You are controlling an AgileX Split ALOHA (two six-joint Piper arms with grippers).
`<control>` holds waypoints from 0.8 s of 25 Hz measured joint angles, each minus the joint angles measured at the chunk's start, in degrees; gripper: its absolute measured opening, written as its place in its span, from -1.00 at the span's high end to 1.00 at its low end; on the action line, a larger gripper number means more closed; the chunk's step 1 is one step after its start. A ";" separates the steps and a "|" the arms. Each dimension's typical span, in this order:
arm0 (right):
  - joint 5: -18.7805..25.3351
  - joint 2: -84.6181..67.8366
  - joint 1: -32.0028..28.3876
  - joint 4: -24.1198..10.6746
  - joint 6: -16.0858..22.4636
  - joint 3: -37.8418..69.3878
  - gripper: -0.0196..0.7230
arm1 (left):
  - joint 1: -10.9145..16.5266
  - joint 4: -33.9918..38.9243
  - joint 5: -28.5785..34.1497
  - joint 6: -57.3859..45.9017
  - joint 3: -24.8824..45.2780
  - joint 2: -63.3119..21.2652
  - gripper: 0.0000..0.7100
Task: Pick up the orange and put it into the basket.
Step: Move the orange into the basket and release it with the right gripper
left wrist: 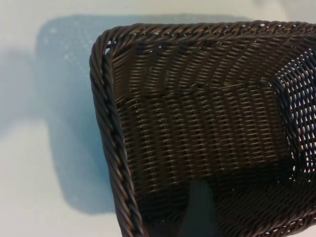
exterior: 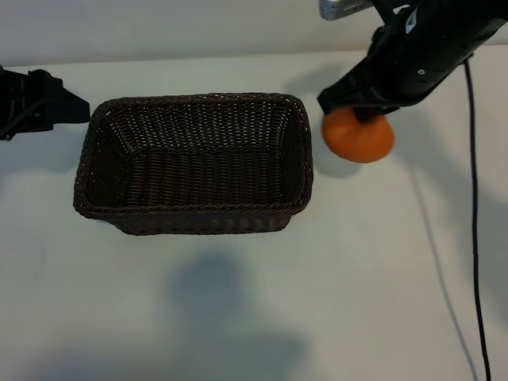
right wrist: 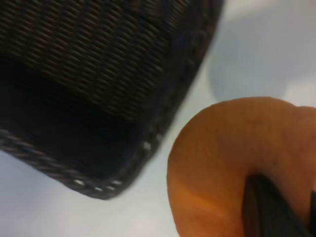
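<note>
Up at the exterior view's right, the right gripper (exterior: 367,113) is clamped on the knobby top of the orange (exterior: 359,136), which hangs from it just beside the basket's (exterior: 194,213) right end wall and outside its rim, its shadow lying on the white table (exterior: 357,262) next to it. Across from it, the left gripper (exterior: 75,107) sits at the basket's left end with its jaws spread wide and nothing between them, its wrist view looking down into the woven interior, where nothing lies.
</note>
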 joint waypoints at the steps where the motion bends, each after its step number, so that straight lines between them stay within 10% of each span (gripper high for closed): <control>1: -0.61 0.00 0.00 1.30 -0.62 0.00 0.83 | 0.00 0.00 0.00 0.00 0.00 0.00 -0.66; 20: -2.72 9.98 9.08 6.94 -6.33 -10.22 0.83 | 0.00 -0.05 0.57 -0.19 0.00 0.00 -0.66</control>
